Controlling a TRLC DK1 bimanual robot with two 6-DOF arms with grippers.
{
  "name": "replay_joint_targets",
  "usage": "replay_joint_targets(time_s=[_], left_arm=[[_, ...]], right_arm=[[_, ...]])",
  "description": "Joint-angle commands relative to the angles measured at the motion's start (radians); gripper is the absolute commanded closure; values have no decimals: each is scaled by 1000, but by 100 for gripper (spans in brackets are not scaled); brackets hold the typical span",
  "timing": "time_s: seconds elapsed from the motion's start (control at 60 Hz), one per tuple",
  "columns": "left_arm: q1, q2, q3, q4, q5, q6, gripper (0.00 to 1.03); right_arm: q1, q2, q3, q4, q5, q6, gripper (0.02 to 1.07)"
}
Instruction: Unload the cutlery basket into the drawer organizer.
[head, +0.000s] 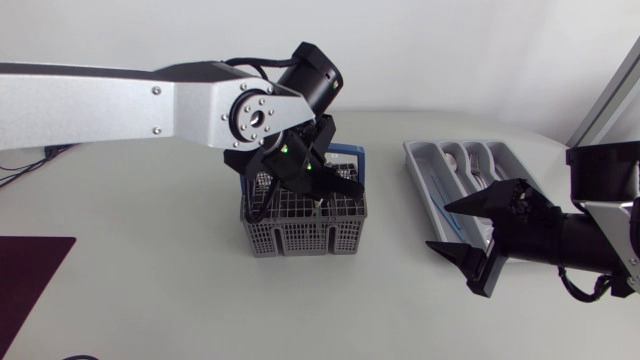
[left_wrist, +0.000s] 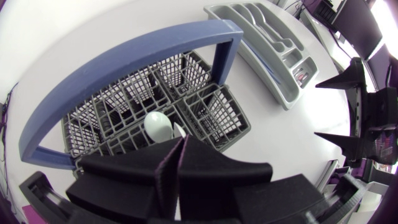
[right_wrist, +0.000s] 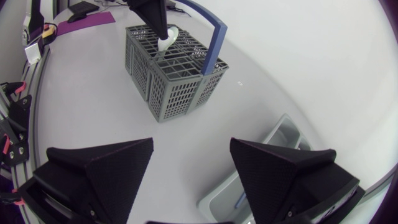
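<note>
While your left gripper (left_wrist: 181, 142) pinches the white spoon (left_wrist: 158, 126) standing in the grey cutlery basket (head: 300, 235), the basket's blue handle (left_wrist: 124, 56) arches close above: a crooked lift could snag it and tip the basket. Your right gripper (head: 440, 227) sits, fingers spread, beside the drawer organizer (head: 420, 170).

The left gripper (head: 319, 194) is just above the grey cutlery basket (head: 300, 238). The right gripper (head: 440, 226), fingers spread, sits beside the grey drawer organizer (head: 416, 160).
</note>
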Motion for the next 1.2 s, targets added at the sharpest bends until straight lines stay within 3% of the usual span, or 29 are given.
replay_joint_targets(time_s=[0.0, 0.567, 1.183], left_arm=[[-4, -19, -1, 8, -5, -15, 86], [7, -173, -54, 19, 18, 0, 86], [-24, -347, -90, 20, 72, 51, 86]], right_arm=[[19, -3, -30, 13, 14, 28, 18], [157, 26, -27, 122, 35, 123, 18], [226, 25, -1, 179, -26, 172, 18]])
